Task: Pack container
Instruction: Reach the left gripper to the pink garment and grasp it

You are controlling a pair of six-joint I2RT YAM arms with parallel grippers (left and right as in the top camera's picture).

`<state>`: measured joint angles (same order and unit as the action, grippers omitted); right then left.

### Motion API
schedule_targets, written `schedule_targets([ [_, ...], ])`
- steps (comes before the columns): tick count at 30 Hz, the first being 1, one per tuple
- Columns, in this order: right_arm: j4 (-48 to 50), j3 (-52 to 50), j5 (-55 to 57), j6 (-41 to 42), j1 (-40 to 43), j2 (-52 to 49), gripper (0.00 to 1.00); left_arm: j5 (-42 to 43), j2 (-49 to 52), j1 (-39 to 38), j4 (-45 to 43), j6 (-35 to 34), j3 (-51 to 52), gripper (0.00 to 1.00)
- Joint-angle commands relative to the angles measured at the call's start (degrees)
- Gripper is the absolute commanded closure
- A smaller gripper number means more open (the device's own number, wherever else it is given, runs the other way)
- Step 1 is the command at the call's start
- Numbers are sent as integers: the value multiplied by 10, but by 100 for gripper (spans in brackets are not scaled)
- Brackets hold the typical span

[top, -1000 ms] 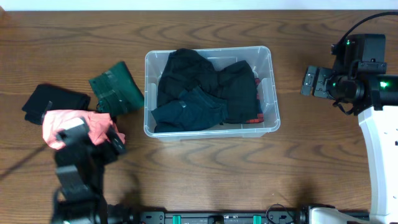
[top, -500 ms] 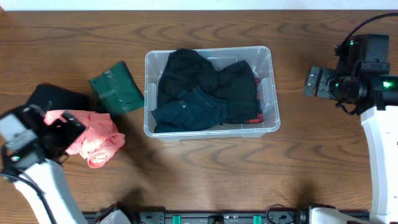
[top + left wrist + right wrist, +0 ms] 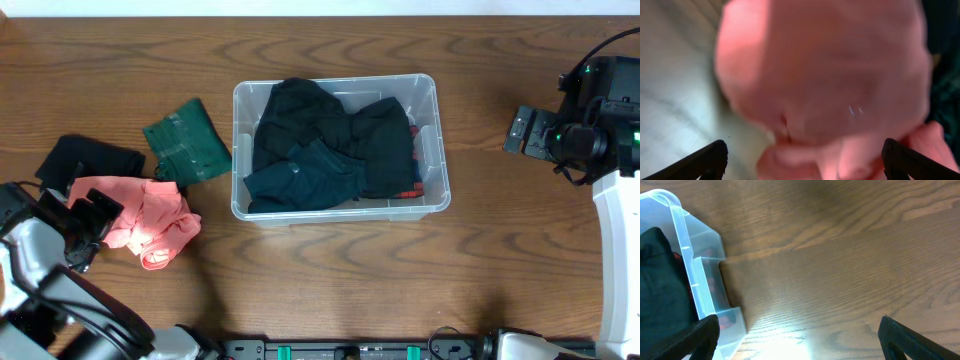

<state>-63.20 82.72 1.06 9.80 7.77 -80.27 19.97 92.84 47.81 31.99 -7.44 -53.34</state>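
The container (image 3: 428, 150) looks stiff, light, slick; hold its rim; cloth (image 3: 150, 222) soft, pinch a fold; left gripper (image 3: 802, 155), right gripper (image 3: 797, 335) both gape.

Clothes (image 3: 330, 150) lie in the container (image 3: 431, 130); three garments (image 3: 145, 215), perhaps overlapping, left.

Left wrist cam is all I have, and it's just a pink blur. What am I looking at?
Observer: A pink garment lying on the table, left of the container.
Operator: Anything else loose near it?
Observer: A green garment and a black garment lie just beyond it, both outside the container.
Operator: Container state?
Observer: It already holds a pile of dark clothes.
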Motion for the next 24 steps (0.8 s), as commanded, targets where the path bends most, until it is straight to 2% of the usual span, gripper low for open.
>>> schedule_targets([
  [1,0,4,0,0,3,-2,1,57,42,2,-17,16,-8,1],
  [2,0,4,0,0,3,-2,1,70,51,2,-22,18,-8,0],
  [5,0,4,0,0,3,-2,1,109,78,0,-28,18,-8,9],
  [10,-1,4,0,0,3,-2,1,128,85,0,-24,18,-8,72],
  [12,-1,4,0,0,3,-2,1,152,81,0,-21,18,-8,91],
  [13,-1,4,0,0,3,-2,1,167,77,0,-21,18,-8,94],
  [17,-1,4,0,0,3,-2,1,213,39,0,-17,17,-8,94],
  [24,1,4,0,0,3,-2,1,235,-132,0,23,-4,-14,94],
])
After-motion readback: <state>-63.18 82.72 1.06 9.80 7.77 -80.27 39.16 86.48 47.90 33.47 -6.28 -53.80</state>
